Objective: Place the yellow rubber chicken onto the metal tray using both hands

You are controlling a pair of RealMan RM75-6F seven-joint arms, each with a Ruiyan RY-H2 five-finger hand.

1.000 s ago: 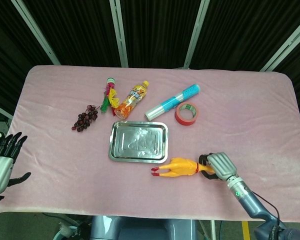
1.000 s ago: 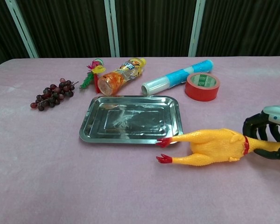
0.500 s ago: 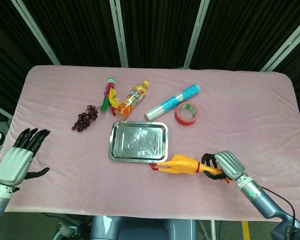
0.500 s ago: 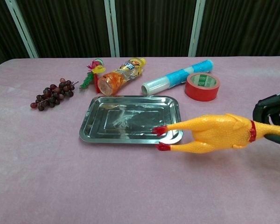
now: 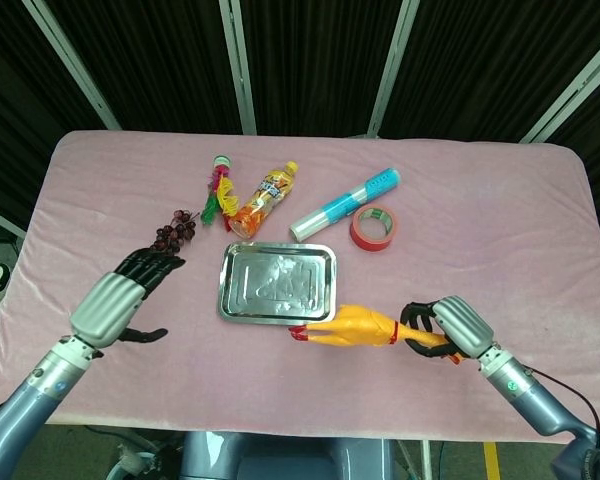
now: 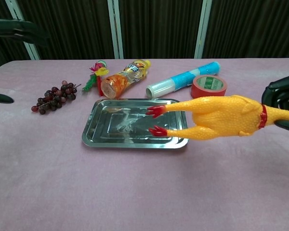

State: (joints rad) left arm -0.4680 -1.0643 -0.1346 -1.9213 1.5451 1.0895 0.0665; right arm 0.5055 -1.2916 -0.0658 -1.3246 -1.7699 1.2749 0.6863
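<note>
A robot test lab: a table covered in pink cloth (image 5: pixel 500 230), backed by black curtain panels on pale metal frame bars (image 5: pixel 238 65). Mismatched props, including a red tape roll (image 5: pixel 374 228) and plastic purple grapes (image 5: pixel 170 236), lie beyond the hands.

In the chest view, the right robot hand (image 6: pixel 284 103) is running off the right edge, and the left robot hand (image 6: pixel 12 29) is showing only blurred dark fingertips at the left edge.

Chicken (image 6: pixel 221 120) lifted over tray (image 5: pixel 228 300); left hand (image 5: pixel 120 297) moved inward.
</note>
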